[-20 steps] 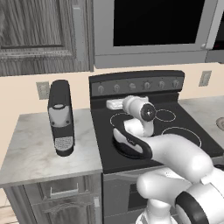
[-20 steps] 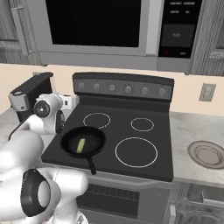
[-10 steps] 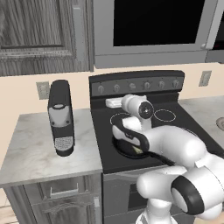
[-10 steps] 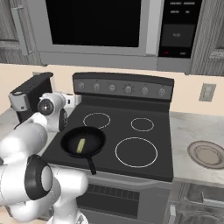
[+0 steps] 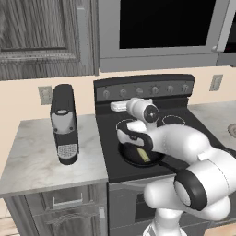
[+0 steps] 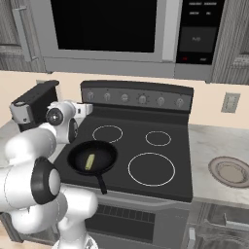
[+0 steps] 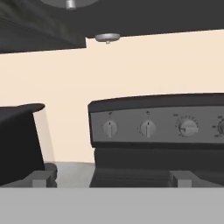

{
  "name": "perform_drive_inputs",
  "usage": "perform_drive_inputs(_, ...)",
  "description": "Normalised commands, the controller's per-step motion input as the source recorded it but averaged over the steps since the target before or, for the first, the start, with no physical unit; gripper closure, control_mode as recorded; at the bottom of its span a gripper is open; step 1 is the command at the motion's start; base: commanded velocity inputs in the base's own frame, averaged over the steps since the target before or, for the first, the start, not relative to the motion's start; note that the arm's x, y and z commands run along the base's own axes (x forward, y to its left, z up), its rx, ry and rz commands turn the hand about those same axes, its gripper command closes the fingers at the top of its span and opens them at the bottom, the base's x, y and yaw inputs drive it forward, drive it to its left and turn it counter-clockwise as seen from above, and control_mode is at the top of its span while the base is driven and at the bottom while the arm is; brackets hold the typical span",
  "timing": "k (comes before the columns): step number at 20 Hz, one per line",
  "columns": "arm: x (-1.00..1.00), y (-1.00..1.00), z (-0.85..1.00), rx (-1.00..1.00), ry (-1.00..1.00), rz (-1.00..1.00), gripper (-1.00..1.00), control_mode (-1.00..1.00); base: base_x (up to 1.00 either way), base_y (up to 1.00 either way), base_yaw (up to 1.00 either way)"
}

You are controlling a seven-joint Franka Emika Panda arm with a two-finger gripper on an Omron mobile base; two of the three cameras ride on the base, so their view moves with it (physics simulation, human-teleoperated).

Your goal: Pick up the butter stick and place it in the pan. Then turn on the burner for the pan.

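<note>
The black pan (image 6: pixel 77 164) sits on the front left burner, its handle (image 6: pixel 101 184) pointing toward the stove's front edge. The pale yellow butter stick (image 6: pixel 89 161) lies inside the pan and also shows under my forearm (image 5: pixel 144 156). My gripper (image 5: pixel 119 106) (image 6: pixel 87 108) hovers over the back left of the stove, behind the pan. It is open and holds nothing. In the hand view the gripper (image 7: pixel 110 178) faces the control panel, with its fingertips (image 7: pixel 39 178) wide apart. Two knobs (image 7: pixel 110 128) (image 7: pixel 148 128) are straight ahead.
A black coffee machine (image 5: pixel 64 122) (image 7: pixel 17 144) stands on the counter left of the stove. A row of several knobs (image 6: pixel 124 97) runs along the stove's back panel. A round dish (image 6: pixel 232 171) rests on the right counter. A microwave (image 6: pixel 104 29) hangs above.
The hand has edged slightly back toward the control panel and the arm's elbow has shifted. Pan and butter stick have not moved.
</note>
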Motion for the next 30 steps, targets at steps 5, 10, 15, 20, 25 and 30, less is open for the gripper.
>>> perform_drive_inputs(5, 0.09, 0.0, 0.0, 0.0, 0.0, 0.0, -1.0, -1.0, 0.0, 0.0, 0.0)
perform_drive_inputs(10, 0.13, 0.0, 0.0, 0.0, 0.0, 0.0, -1.0, -1.0, 0.0, 0.0, 0.0)
perform_drive_inputs(15, 0.1, 0.05, 0.0, 0.0, 0.0, -0.01, -1.0, -1.0, 0.0, 0.0, 0.0)
perform_drive_inputs(20, 0.09, 0.11, 0.0, 0.0, 0.0, -0.02, -1.0, -1.0, 0.0, 0.0, 0.0)
perform_drive_inputs(25, 0.08, 0.14, 0.0, 0.0, 0.0, -0.02, -1.0, -1.0, 0.0, 0.0, 0.0)
perform_drive_inputs(30, 0.09, 0.1, 0.0, 0.0, 0.0, -0.01, -1.0, -1.0, 0.0, 0.0, 0.0)
